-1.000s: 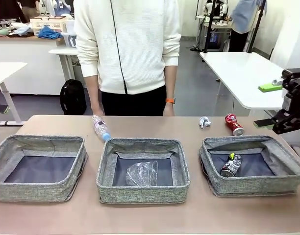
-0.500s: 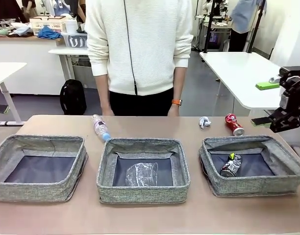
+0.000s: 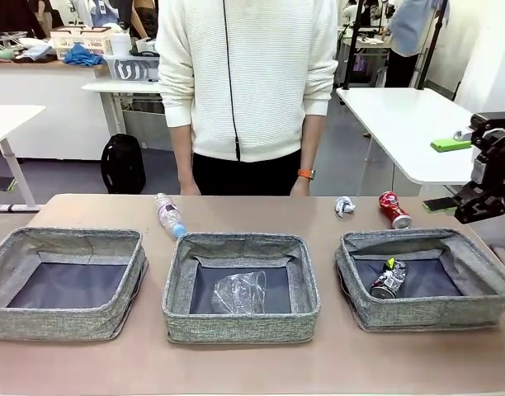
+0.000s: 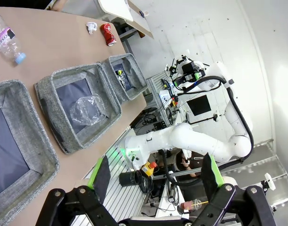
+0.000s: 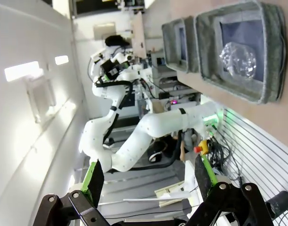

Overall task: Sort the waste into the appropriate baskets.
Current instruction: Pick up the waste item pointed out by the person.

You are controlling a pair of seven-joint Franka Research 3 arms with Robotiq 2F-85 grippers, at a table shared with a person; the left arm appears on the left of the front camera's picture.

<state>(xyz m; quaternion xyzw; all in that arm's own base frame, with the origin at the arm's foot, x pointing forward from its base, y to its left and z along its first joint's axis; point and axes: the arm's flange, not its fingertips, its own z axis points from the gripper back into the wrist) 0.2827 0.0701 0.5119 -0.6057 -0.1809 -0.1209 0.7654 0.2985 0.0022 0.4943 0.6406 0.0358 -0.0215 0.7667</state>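
A robotics lab, folks: beyond the left gripper (image 4: 156, 174), a white robot arm (image 4: 200, 141) at the table's edge, cables (image 4: 156, 123) tangled underneath.

Three grey baskets are being counted: left basket (image 3: 67, 318), middle basket (image 3: 240, 323), right basket (image 3: 434, 312). Two crushed cans are being counted: red can (image 3: 394, 209), dark can (image 3: 389, 279). One bottle (image 3: 168, 214), one cup (image 3: 240, 293) and one paper wad (image 3: 344, 205) are being tallied.
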